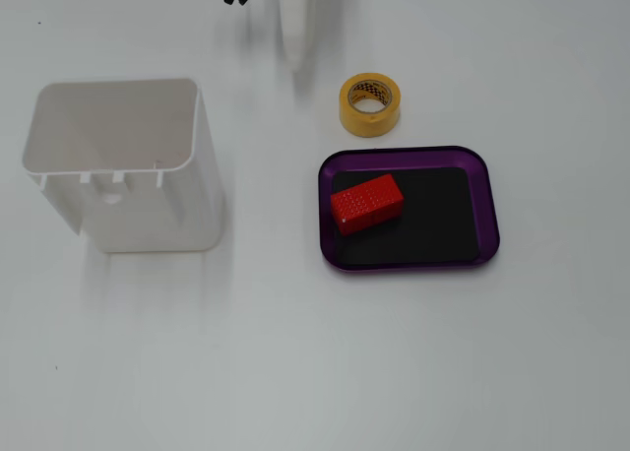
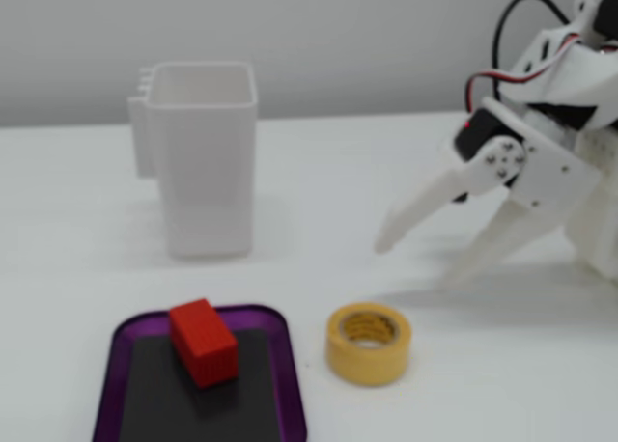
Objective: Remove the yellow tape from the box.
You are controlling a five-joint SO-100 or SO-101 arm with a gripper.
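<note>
From where I sit, the job looks done in substance: the yellow tape lies flat on the white surface, just outside the long purple rim of the box and apart from it, a thin strip of bare surface showing between them in both fixed views. The box holds only a red block, toward one short end of its black floor. My gripper is up off the surface with the fingers partly open and nothing between them, tips angled down, near the tape but clear of it. I judge that all that remains is to bring the arm home, unless I want the tape further from the rim. Room is good: the tape side of the box is bare apart from the roll, and the tall white container stands well apart from the box, toward the left edge in a fixed view. In the other fixed view it sits behind the box, far from the fingers, so nothing crowds a retreat. That lower view is soft, so I can't judge fine clearances there.
</note>
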